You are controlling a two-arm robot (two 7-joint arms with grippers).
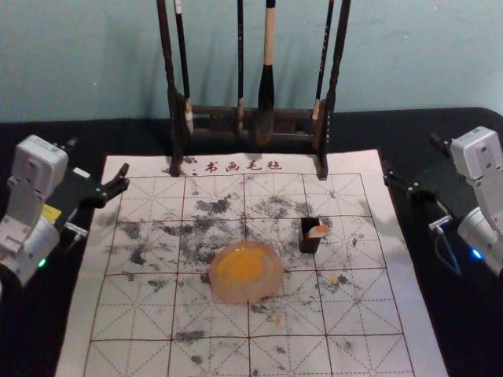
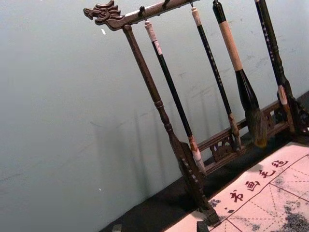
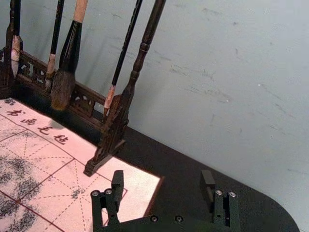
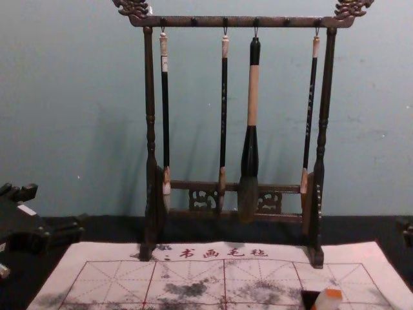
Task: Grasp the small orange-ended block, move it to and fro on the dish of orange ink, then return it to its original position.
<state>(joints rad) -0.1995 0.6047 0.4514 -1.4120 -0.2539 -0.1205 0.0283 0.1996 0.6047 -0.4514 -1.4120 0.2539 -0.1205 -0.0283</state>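
orange-ended block (image 1: 317, 232) right of ink dish (image 1: 222, 289) | likely light, stiff; grip sides below orange end | left pincer (image 1: 98, 156), right pincer (image 3: 162, 180) flank dish, both released

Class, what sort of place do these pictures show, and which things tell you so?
Probably a calligraphy practice corner: brushes hang from a wooden stand, a gridded writing mat lies below, and a dish holds orange ink.
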